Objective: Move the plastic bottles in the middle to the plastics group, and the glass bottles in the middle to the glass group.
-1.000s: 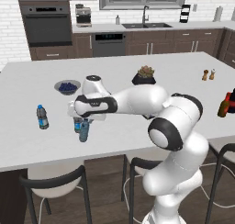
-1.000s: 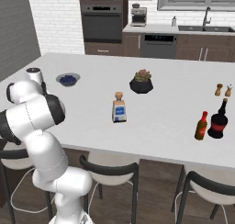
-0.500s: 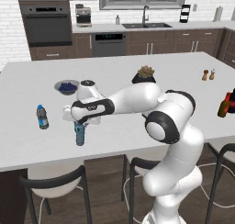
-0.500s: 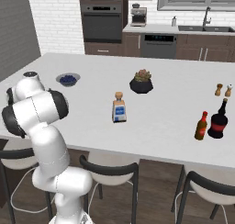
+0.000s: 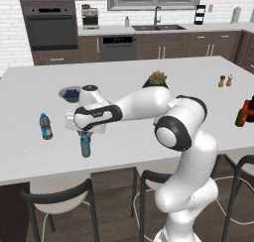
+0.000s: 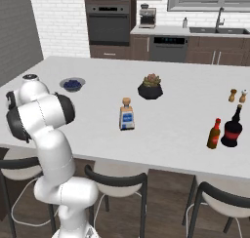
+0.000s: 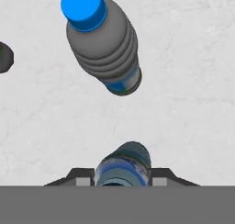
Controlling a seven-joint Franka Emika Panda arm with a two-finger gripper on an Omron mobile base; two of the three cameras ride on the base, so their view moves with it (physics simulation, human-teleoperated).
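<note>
1. Jaws are closed on the light-blue bottle, one dark finger on either side of it in the hand view, gripping it at the top.
2. Bottle in the grip stands upright with its base at or just above the desk, near the desk's front edge; I cannot tell whether it touches.
3. Landmark for the rest is the blue bowl, which sits farther back on the desk than the held bottle.
4. One grey water bottle with a blue band and cap stands left of and in front of the bowl, near the held bottle and apart from it; in the hand view it shows only at the left edge.
5. Right of the bowl, in front of the potted plant, the squarish clear bottle stands upright.
6. Far right of the bowl, the amber bottle stands just beside the dark bottle, near the two shakers.
</note>
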